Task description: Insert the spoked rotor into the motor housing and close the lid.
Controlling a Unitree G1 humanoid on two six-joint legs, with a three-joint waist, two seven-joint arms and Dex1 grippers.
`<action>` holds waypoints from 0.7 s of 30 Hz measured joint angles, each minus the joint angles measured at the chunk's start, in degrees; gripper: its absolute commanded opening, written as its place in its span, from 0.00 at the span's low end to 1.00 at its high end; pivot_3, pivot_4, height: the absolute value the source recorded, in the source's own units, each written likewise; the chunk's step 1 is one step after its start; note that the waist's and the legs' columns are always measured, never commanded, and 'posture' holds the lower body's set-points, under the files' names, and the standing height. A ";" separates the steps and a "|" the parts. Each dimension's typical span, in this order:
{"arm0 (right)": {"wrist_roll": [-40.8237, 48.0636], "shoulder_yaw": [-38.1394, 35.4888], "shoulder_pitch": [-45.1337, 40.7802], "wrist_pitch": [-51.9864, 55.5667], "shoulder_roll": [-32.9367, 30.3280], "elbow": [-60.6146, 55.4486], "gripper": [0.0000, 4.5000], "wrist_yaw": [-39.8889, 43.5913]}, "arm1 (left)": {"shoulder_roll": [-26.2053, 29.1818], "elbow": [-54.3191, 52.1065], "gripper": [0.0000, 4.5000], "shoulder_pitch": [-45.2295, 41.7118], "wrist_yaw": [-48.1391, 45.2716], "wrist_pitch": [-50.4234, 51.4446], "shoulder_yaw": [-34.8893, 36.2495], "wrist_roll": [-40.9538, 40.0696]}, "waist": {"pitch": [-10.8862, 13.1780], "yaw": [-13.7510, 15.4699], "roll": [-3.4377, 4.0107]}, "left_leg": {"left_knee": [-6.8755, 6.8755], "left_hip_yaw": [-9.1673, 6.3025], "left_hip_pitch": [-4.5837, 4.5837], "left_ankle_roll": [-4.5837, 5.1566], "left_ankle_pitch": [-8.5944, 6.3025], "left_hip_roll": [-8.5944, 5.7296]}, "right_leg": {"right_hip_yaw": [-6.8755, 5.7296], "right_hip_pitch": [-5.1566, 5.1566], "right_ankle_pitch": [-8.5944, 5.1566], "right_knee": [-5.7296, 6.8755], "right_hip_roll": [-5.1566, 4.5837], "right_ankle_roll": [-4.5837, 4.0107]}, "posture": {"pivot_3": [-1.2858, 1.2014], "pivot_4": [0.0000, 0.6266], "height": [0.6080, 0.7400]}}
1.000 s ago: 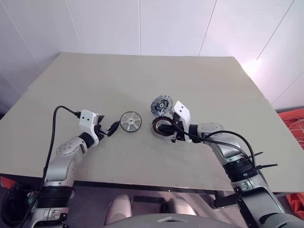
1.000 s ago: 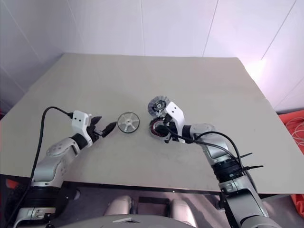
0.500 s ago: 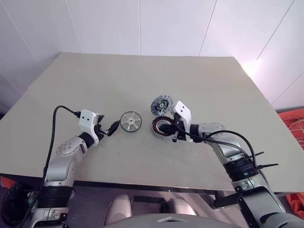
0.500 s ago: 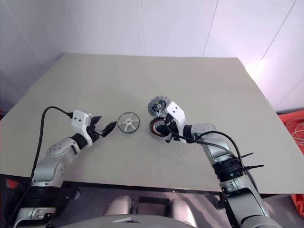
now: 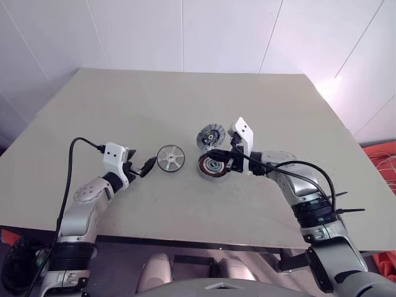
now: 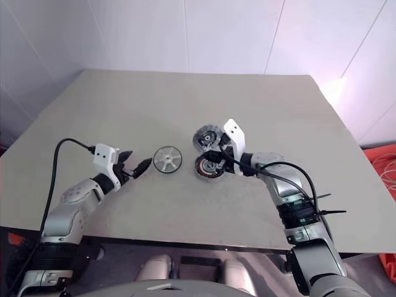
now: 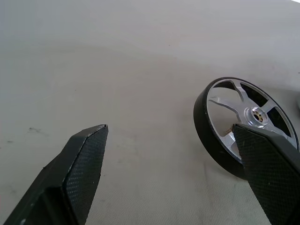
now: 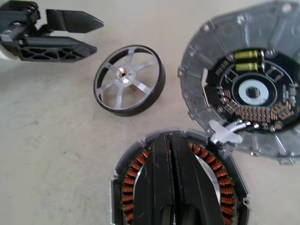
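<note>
Tabletop (image 5: pixel 185 105): beige, carries all items.

Left tool (image 5: pixel 142 167): near left, fingers spread wide, grasping nothing, tips pointing at the rotor and just short of it.

Rotor (image 5: pixel 170 158): silver spoked wheel with dark outer band, lying flat near the tabletop's middle, just beside the left tool, apart from the housing on its right.

Housing (image 5: pixel 212 166): dark round puck, ring of copper windings, silver centre, open face up.

Right tool (image 8: pixel 171 154): fingers clenched together, empty, poised over the housing's windings; contact cannot be told.

Lid (image 5: pixel 210 137): grey ribbed disc, dark centre with yellow parts, lying open, joined to the housing's far edge.
</note>
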 measured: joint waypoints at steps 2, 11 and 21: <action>-0.45 0.32 0.02 -0.53 0.36 1.18 0.01 -0.18 | 0.00 0.00 1.00 -0.01 0.01 0.00 0.00 0.00 | 0.00 -0.01 0.00 | 0.00 0.00 0.00 -0.01 0.01 0.00 | 0.00 -0.01 0.00 0.00 0.00 0.00 | 0.52 0.00 1.00; -1.66 0.48 0.12 -1.70 0.84 3.10 0.01 -0.29 | 0.03 -0.01 1.00 0.00 0.01 0.01 0.02 -0.01 | 0.00 -0.01 0.00 | 0.00 0.00 -0.01 -0.01 0.01 0.00 | -0.01 0.00 0.00 0.00 0.00 0.00 | 0.52 0.00 1.00; -2.58 1.33 1.31 -3.44 3.25 4.43 0.01 -0.96 | 0.35 -0.02 1.00 -0.03 0.01 0.02 0.07 -0.01 | 0.00 -0.04 -0.01 | 0.00 -0.01 0.04 -0.01 0.01 0.00 | -0.01 0.05 0.00 0.00 0.00 -0.01 | 0.52 0.00 1.00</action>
